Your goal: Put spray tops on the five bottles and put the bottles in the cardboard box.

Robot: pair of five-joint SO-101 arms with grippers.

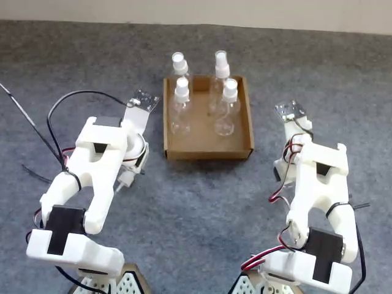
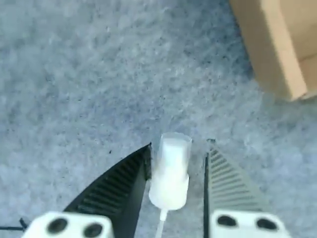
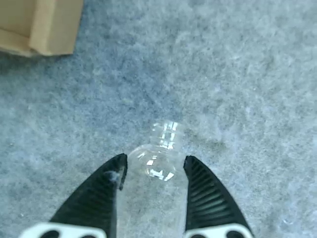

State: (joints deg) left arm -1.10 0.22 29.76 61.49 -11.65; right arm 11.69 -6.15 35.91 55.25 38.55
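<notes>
A white spray top (image 2: 170, 171) with its thin tube sits between the black fingers of my left gripper (image 2: 179, 145), which is still partly open around it just above the grey carpet. My right gripper (image 3: 156, 157) is shut on a clear bottle (image 3: 159, 163) that has no top, its open neck pointing past the fingertips. In the high view the left gripper (image 1: 130, 164) is left of the cardboard box (image 1: 208, 152) and the right gripper (image 1: 286, 160) is right of it. Several capped bottles (image 1: 180, 107) stand upright inside the box.
A corner of the box (image 2: 277, 44) lies close to the left gripper, and another corner (image 3: 44, 25) lies farther off from the right one. Grey carpet (image 1: 208, 208) stretches between the two arms in front of the box. Cables trail at the left.
</notes>
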